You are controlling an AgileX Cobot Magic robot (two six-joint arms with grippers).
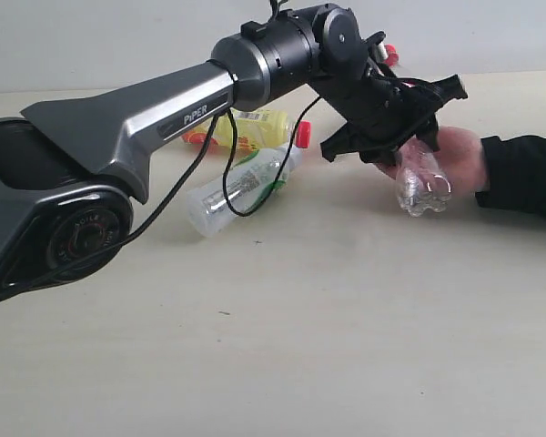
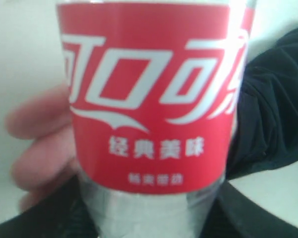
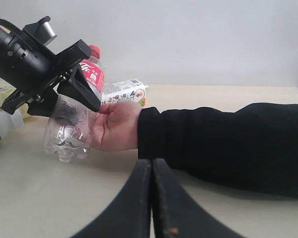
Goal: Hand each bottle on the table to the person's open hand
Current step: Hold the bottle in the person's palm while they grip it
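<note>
My left gripper [image 1: 396,118] is shut on the clear bottle [image 1: 423,187] with the red label, holding it tilted, red cap [image 3: 94,49] up. The bottle rests against the person's open hand [image 1: 460,155], which comes out of a black sleeve [image 1: 528,173]. In the left wrist view the red label [image 2: 149,99] fills the frame, with fingers [image 2: 39,148] behind it. On the table [image 1: 300,346] lie the yellow bottle [image 1: 255,127] and a whitish bottle [image 1: 241,187]. A second whitish bottle [image 3: 121,91] lies behind the hand. My right gripper [image 3: 151,163] is shut and empty, well above the table.
The left arm's grey link [image 1: 118,123] and base joint [image 1: 64,237] span the left side of the exterior view, with a black cable [image 1: 227,182] hanging over the whitish bottle. The person's forearm [image 3: 223,144] lies across the table just beyond my right gripper.
</note>
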